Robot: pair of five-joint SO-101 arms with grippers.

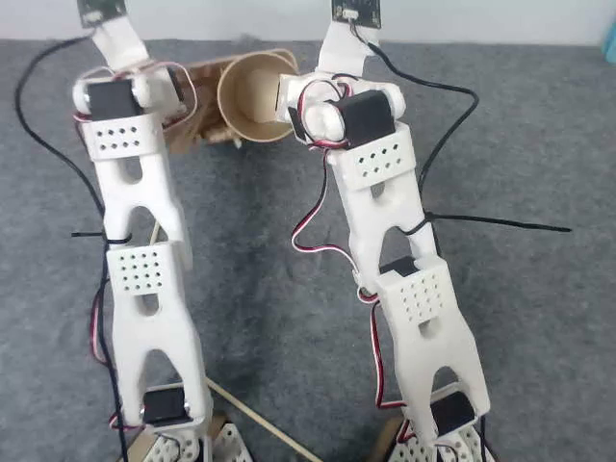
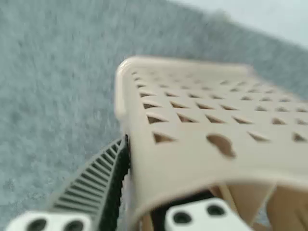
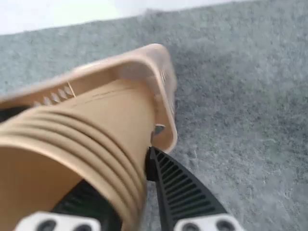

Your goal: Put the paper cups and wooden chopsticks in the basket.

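While a stack of nested paper cups (image 1: 252,96) is in hand, I judge the task less than half done. The right gripper (image 3: 115,178) grips that stack by its wall, one finger on either side. In the high view the stack sits at the top centre, tipped on its side with its mouth toward the camera. It touches the basket (image 1: 204,120), or is just beside it, at the upper left centre. It looks poised at the basket's rim and not yet let go inside.

The left gripper (image 2: 139,168) appears clamped on the basket's perforated wall. Its ribbed finger lies against the outside of the wall, and a dark part shows under the rim. I read this as steadying or tilting the basket.

One wooden chopstick (image 1: 255,416) lies on the grey table (image 1: 539,318) at the bottom centre, between the two arm bases and well apart from the basket. It is not yet collected, and its lower end is cut off by the frame.

The left arm covers most of the basket in the high view, so I cannot tell what it contains. Tan shapes under the rim at the lower right of the left wrist view are too blurred to name. Tan pieces beside the arm bases at the bottom edge could be cups or mounts; I cannot tell which.
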